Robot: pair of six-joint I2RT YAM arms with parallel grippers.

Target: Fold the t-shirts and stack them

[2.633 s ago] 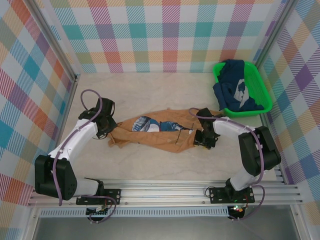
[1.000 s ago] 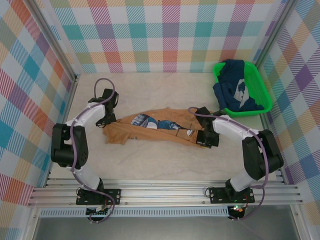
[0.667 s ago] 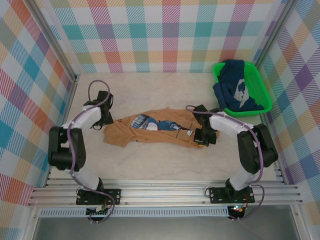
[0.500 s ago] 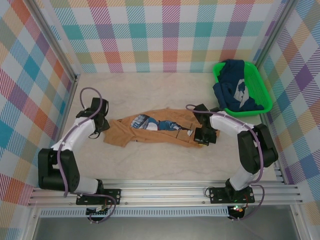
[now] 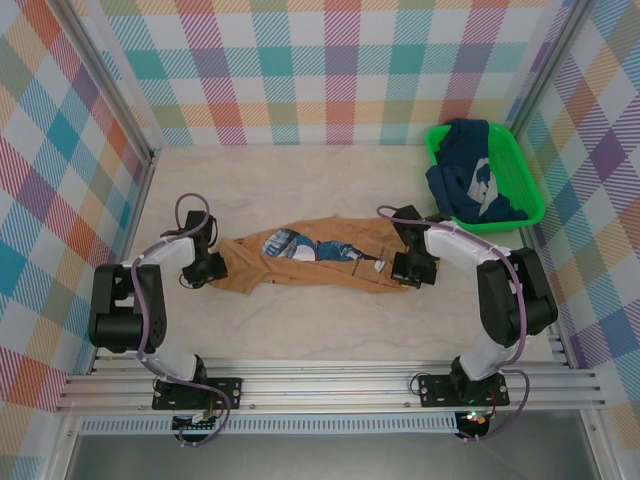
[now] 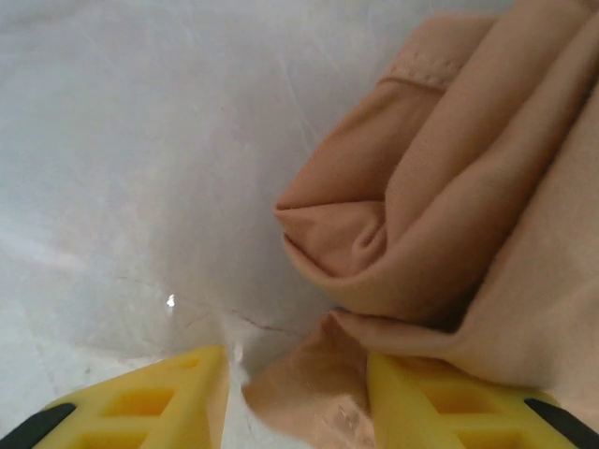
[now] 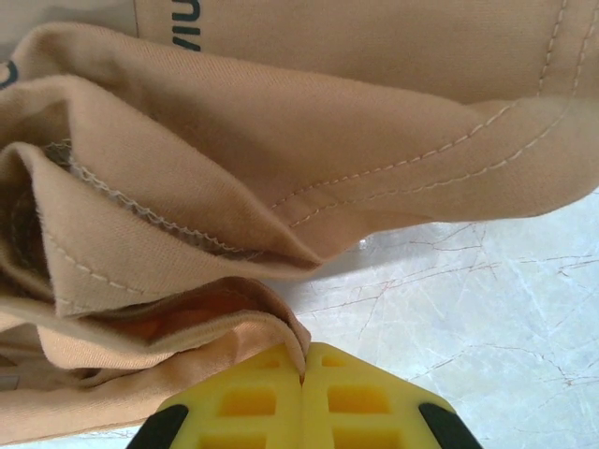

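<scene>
left fingers (image 6: 150, 402) stood apart over an edge of the tan-orange t-shirt (image 5: 300, 264) on the tabletop (image 5: 300, 325); right fingers (image 7: 245, 400) were clamped together on its hem.

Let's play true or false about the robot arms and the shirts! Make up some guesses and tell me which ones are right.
1. The tan-orange t-shirt lies bunched up on the table. True.
2. The navy t-shirt is spread flat on the table. False: it is heaped in the green basket.
3. The left tool is open, with an edge of the tan-orange t-shirt between its fingers. True.
4. The right tool is wide open. False: its fingers are pressed together, pinching a fold of the tan-orange t-shirt.
5. The green basket sits at the near left corner. False: it is at the far right corner of the table.
</scene>
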